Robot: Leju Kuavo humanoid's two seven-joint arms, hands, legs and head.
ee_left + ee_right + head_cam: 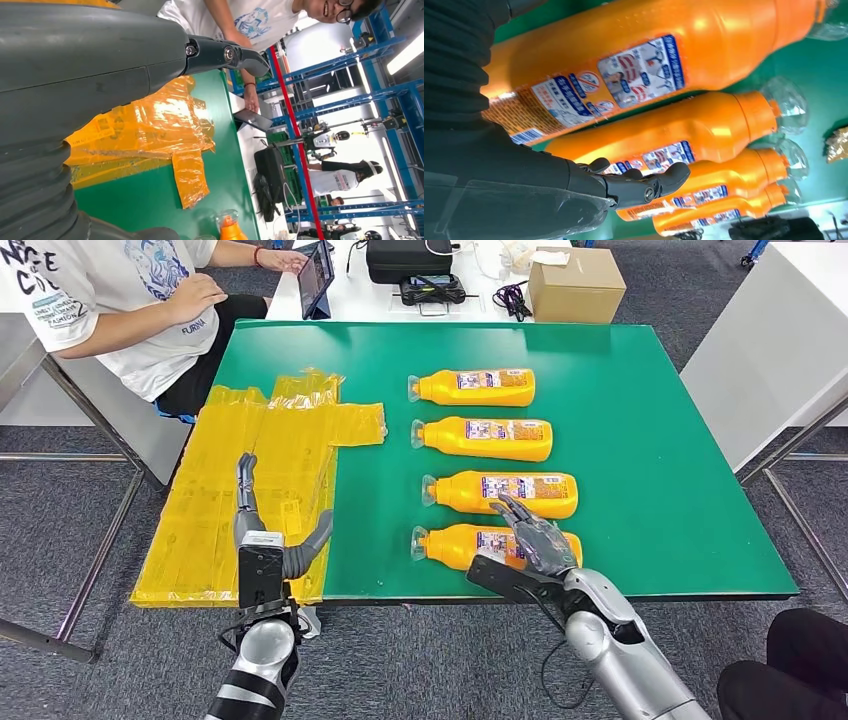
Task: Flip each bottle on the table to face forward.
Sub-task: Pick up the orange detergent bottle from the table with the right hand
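Where four orange bottles lie in a column on the green table (660,440), the right hand (535,535), fingers apart, hovers over the nearest bottle (450,545). Judged rigid, smooth, rollable; grip mid-body. Left hand (270,540) empty, spread.

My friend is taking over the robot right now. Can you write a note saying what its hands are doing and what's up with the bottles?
Left robot hand: open, holding nothing, over the yellow sheet at the table's near left edge.
Right robot hand: fingers spread above the nearest bottle; whether it touches is unclear.
Bottles: four orange ones lie in a column on the green table, caps toward the sheet: nearest, second, third, farthest.
Done: unclear; small-print labels face up on all four.
Left: probably flipping, starting with the nearest.
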